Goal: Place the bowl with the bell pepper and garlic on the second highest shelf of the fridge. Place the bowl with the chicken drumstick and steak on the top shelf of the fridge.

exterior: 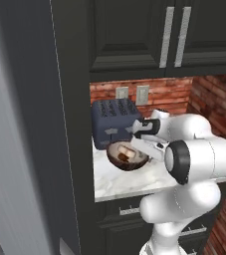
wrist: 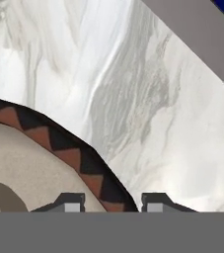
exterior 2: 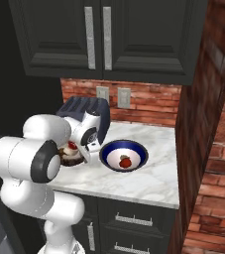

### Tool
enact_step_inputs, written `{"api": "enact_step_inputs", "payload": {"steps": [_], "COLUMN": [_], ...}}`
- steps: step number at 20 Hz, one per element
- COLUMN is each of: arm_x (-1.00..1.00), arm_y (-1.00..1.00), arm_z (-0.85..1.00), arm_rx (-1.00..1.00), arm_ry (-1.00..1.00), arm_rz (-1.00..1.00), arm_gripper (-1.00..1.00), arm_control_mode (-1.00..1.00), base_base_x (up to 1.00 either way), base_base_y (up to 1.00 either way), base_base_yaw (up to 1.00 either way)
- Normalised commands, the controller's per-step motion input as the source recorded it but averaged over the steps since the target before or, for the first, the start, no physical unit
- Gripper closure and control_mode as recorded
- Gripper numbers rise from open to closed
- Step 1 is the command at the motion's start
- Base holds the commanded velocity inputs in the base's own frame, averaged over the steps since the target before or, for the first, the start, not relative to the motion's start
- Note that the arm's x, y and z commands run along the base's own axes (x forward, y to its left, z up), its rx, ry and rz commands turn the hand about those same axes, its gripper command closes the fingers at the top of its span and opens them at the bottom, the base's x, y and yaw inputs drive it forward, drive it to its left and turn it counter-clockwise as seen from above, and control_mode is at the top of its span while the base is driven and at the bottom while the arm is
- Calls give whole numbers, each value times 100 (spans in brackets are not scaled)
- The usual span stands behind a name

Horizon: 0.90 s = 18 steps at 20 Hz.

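Note:
The brown bowl (exterior: 127, 155) with a zigzag rim sits on the marble counter in front of the toaster and holds pieces of meat; a red bit of steak (exterior 2: 72, 145) shows past the arm. My gripper (wrist: 111, 202) is open, and its fingertips (wrist: 66, 202) straddle the brown bowl's rim (wrist: 74, 153) without pinching it. To its right stands the dark blue bowl (exterior 2: 124, 155), white inside, with the red bell pepper (exterior 2: 125, 161) in it. The garlic is too small to tell. The fridge's grey side (exterior: 15, 149) rises at the left; its shelves are out of view.
A dark blue toaster (exterior: 115, 122) stands just behind the brown bowl. Black upper cabinets (exterior 2: 99, 34) hang low over the counter. A brick wall (exterior 2: 208, 124) closes the right side. The marble counter (exterior 2: 153, 181) has free room in front of the blue bowl.

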Motion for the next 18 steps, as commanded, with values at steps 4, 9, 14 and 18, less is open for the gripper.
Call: {"api": "enact_step_inputs", "payload": {"steps": [4,9,14,18], "arm_x": [-67,-65,-66,-86], "arm_y": [-1,0,-7,-38], "arm_z": [36,90,100,100], "arm_rx": [4,0,0,0], "arm_ry": [-17,-20,-11,1], "arm_rz": [-1,-2,-13,-17], "arm_gripper": [100,100,100,100], "arm_control_mode": [-100,-100,-100,-100], "base_base_x": [0,0,0,0], "base_base_y": [0,0,0,0], "base_base_yaw": [0,0,0,0]}}
